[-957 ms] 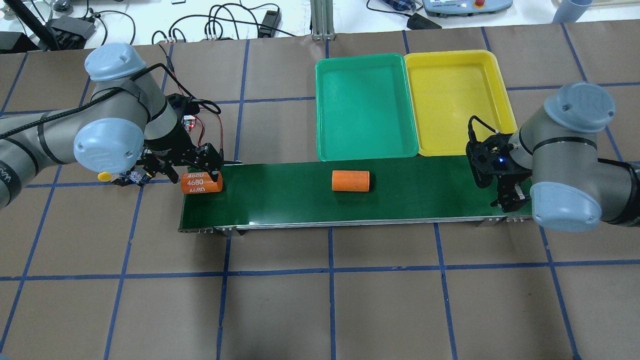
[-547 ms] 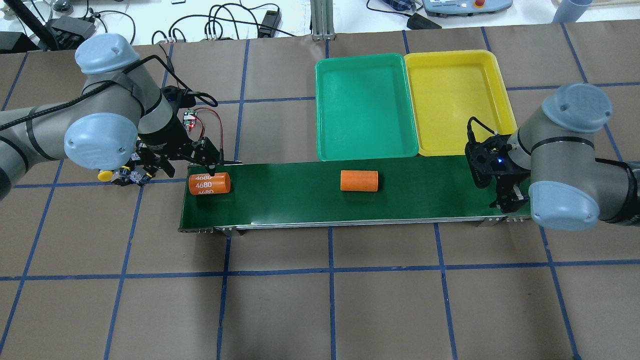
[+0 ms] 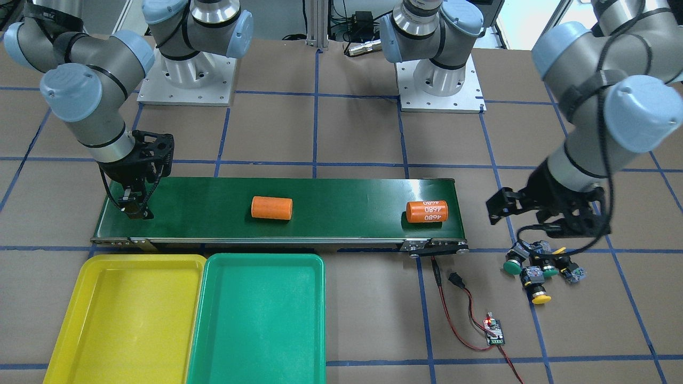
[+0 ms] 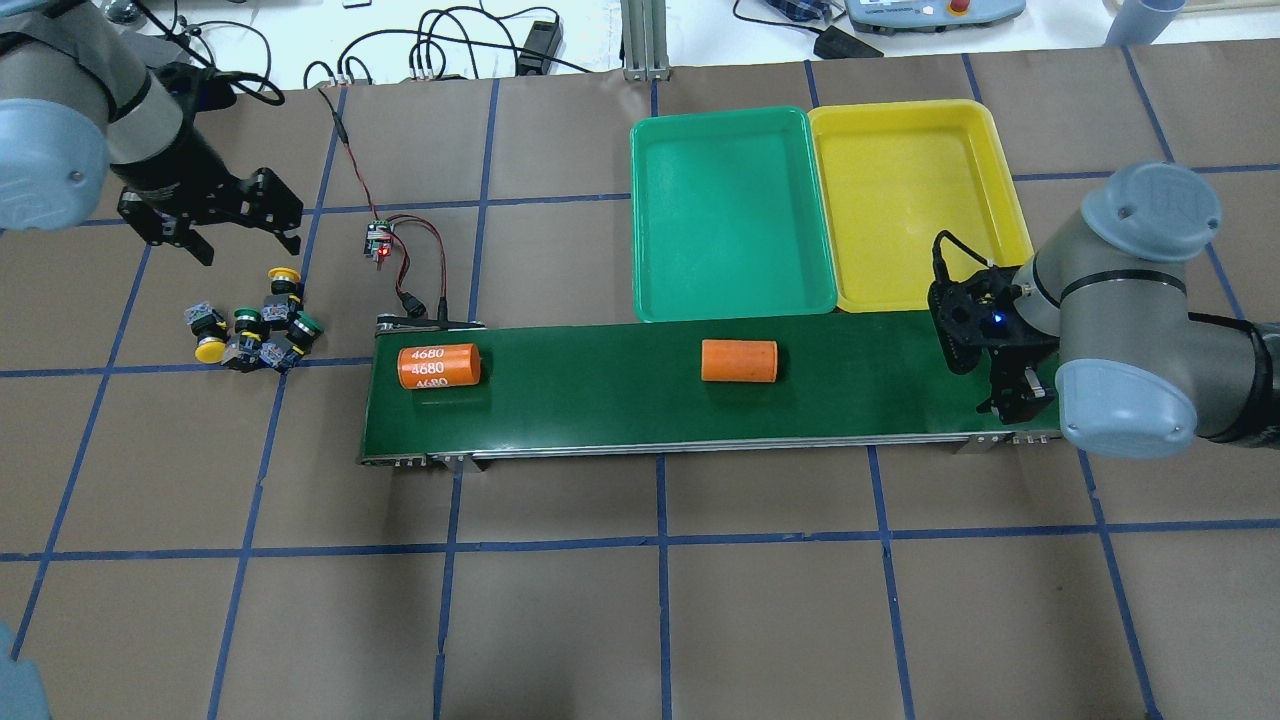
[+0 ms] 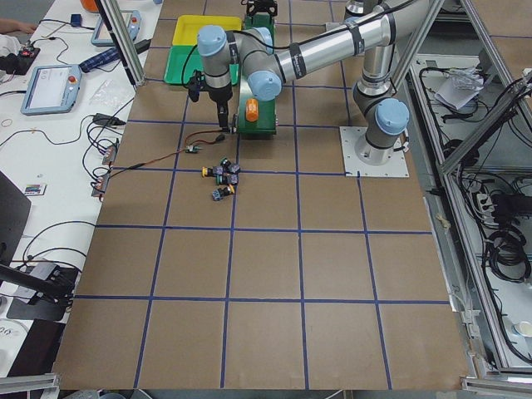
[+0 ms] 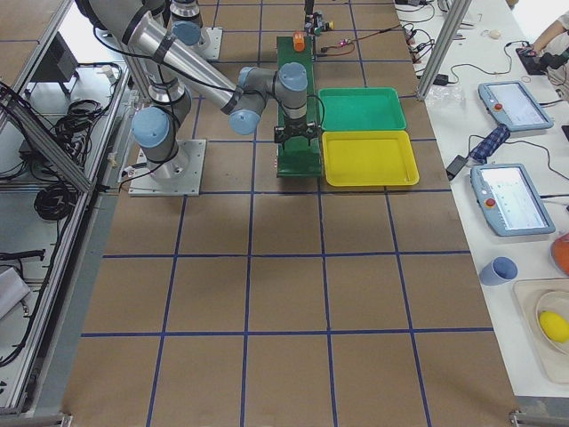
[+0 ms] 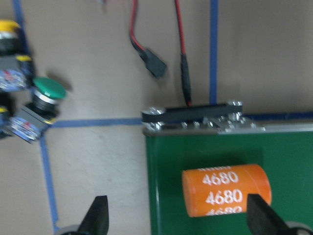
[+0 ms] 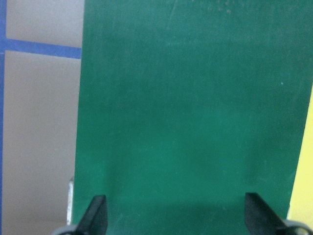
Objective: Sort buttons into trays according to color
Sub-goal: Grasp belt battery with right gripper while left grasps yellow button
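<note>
Four buttons (image 4: 255, 325) lie in a cluster on the table left of the conveyor, two with yellow caps and two with green; they also show in the front view (image 3: 539, 269). My left gripper (image 4: 245, 245) hangs open and empty above the table, just behind the cluster (image 3: 539, 224). In the left wrist view a green button (image 7: 49, 88) shows at the left. My right gripper (image 4: 1012, 398) is open and empty over the belt's right end (image 8: 178, 220). The green tray (image 4: 730, 215) and the yellow tray (image 4: 915, 200) sit side by side behind the belt, both empty.
A long dark-green conveyor belt (image 4: 600, 395) carries two orange cylinders, one marked 4680 near its left end (image 4: 439, 366) and one plain at mid-belt (image 4: 739, 361). A small controller board (image 4: 377, 243) with red and black wires lies behind the belt's left end.
My left arm has pulled away from the belt's left end, back and to the left, uncovering the buttons. Both orange cylinders have moved right along the belt. The right arm has stayed put.
</note>
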Available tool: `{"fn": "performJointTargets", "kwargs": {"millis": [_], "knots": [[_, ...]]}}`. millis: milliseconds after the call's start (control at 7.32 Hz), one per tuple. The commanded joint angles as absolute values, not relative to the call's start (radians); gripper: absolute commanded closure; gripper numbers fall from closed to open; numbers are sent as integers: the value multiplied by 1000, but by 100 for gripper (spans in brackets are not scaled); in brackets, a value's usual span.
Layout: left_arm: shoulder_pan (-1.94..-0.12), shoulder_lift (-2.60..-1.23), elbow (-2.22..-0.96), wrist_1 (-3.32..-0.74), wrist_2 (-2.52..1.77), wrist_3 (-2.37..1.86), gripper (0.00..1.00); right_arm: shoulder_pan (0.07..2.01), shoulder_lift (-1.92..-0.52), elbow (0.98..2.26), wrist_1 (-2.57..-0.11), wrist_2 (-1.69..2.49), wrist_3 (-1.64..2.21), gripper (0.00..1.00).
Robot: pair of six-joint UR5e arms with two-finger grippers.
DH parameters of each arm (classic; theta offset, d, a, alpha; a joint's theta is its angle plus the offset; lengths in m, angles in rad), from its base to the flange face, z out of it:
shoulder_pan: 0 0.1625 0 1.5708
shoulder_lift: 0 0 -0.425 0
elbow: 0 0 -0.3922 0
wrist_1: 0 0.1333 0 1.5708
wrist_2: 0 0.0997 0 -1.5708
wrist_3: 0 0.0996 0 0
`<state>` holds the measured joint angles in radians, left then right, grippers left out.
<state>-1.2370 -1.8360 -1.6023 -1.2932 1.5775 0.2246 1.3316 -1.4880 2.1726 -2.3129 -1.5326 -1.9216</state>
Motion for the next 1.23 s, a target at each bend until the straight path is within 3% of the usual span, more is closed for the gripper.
{"fn": "performJointTargets", "kwargs": {"millis": [0,137,410,1093], "knots": [[-1129,-1938,-1572,-1168,1583,300,0,1364,-1485,2172,-2313,-1529,-1844,0],[-1112,-1988,-1569,-1120,1586,304,6,1386,-1486,2171,-2312,-1528,-1818,0],[-1036,-2066,-1569,-1042,1585,363,36,1466,-1486,2169,-2313,-1532,-1763,0],[-1025,-2147,-1569,-1037,1577,347,31,1586,-1479,2155,-2330,-1532,-1621,0]]}}
